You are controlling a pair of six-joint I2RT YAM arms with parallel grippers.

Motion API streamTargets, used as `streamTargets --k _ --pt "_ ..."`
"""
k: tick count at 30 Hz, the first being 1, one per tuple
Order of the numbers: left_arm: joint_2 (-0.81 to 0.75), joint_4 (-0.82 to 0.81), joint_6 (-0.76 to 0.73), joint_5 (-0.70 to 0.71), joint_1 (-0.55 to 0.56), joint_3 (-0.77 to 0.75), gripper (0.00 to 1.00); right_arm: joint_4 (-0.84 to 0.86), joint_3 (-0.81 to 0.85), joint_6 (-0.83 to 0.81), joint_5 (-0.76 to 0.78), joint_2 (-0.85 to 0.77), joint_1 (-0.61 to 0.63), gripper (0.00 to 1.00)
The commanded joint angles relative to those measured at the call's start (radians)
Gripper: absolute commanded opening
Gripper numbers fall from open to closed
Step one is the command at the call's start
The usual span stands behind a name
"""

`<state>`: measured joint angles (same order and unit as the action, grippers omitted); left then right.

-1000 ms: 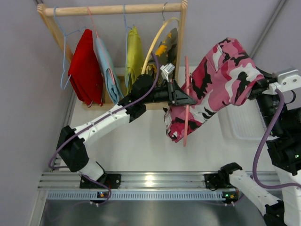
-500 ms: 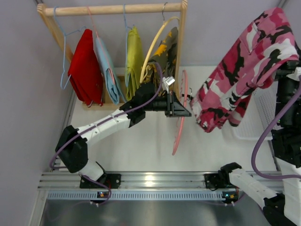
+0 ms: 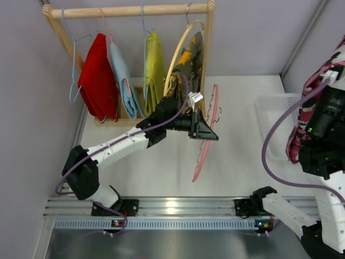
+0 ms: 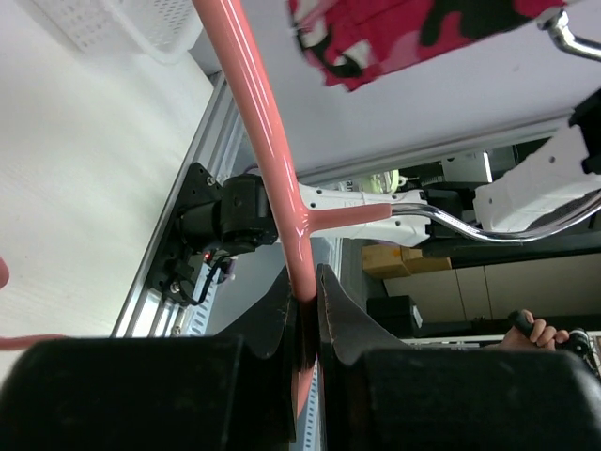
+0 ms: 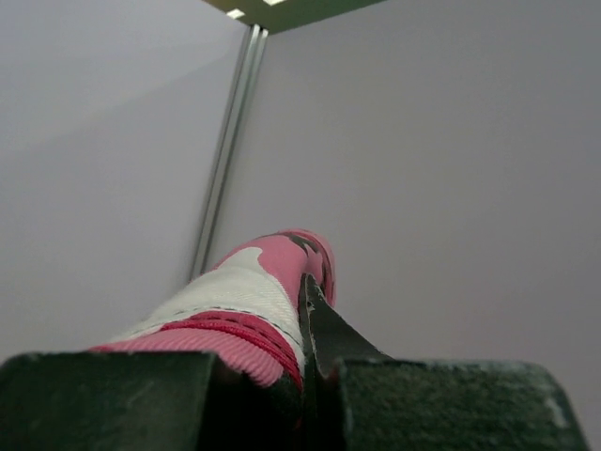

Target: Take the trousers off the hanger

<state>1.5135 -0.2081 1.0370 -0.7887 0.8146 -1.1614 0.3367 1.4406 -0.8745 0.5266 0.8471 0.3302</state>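
White tabletop, wooden rack standing back left, camouflage trousers hanging on it. Mid-table, left gripper is clamping the pink hanger. Far right, right gripper is pinching the pink trousers, dangling near the white basket.

My overhead view is bright and even, lit softly from above. I see a white glare patch on the aluminium rail and only faint shadows on the bench. At the left claw the near body is dark and blurred, and the hanger shines. The right claw view is dimmer, its base soft, the trousers sharper.
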Motion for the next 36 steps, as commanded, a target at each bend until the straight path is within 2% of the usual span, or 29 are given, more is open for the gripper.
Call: streamTargets --k 1,4,9,13,23,26,31,36 --pt "-0.061 -0.073 -0.035 -0.038 0.005 -0.08 0.0 0.208 -0.032 -0.135 0.012 0.02 -0.01 0.0" --pt "-0.065 -0.073 -0.028 -0.032 0.005 -0.121 0.0 0.199 -0.029 -0.147 0.023 0.053 -0.037 0.0" --pt "-0.068 -0.073 -0.028 -0.018 0.005 -0.158 0.0 0.078 0.0 0.029 -0.071 0.11 -0.25 0.0" --pt "-0.076 -0.093 -0.022 -0.012 0.003 -0.166 0.0 0.065 0.007 0.101 -0.148 0.151 -0.425 0.0" --pt "-0.059 -0.096 -0.029 0.002 -0.005 -0.185 0.0 0.056 0.021 0.143 -0.255 0.221 -0.638 0.0" --pt "-0.052 -0.099 -0.023 0.0 -0.006 -0.192 0.0 0.068 -0.014 0.124 -0.263 0.244 -0.694 0.0" --pt "-0.038 -0.099 -0.026 0.0 -0.008 -0.215 0.0 0.134 -0.209 0.137 -0.347 0.247 -0.787 0.0" --pt "-0.013 -0.099 -0.023 -0.001 -0.017 -0.244 0.0 0.214 -0.388 0.118 -0.404 0.271 -0.8 0.0"
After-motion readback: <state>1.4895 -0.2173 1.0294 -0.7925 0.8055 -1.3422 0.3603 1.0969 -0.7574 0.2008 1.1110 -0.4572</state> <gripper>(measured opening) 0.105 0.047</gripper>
